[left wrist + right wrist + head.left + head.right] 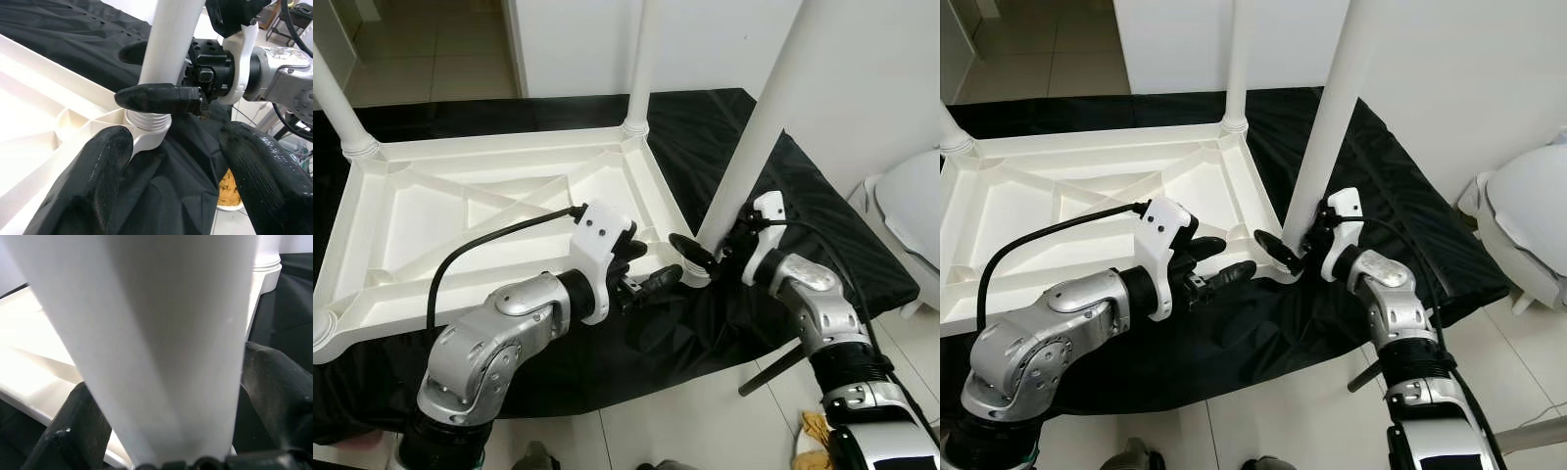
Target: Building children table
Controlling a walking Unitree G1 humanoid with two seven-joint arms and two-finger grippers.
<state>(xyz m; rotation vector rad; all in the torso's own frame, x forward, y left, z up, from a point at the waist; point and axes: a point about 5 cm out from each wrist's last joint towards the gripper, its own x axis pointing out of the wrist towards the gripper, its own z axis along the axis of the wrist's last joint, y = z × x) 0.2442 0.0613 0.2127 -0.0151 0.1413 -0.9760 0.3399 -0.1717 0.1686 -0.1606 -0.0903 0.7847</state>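
The right hand [705, 257] is clamped on the base of a white leg [754, 137] at centre frame, where the leg meets the corner socket [146, 129] of the upturned tabletop [460, 215]. The left hand [651, 279], fingers apart, hovers just beside that corner. The tabletop fills the left half, lying on a black sheet [822, 215].

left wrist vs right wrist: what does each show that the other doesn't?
Left wrist: the leg's threaded base seated in the corner socket, the right gripper clamped around the leg just above it, the open left gripper in front, and black cloth.

Right wrist: a second leg's collar standing in a farther corner.

Both: the white leg and the upturned white tabletop.
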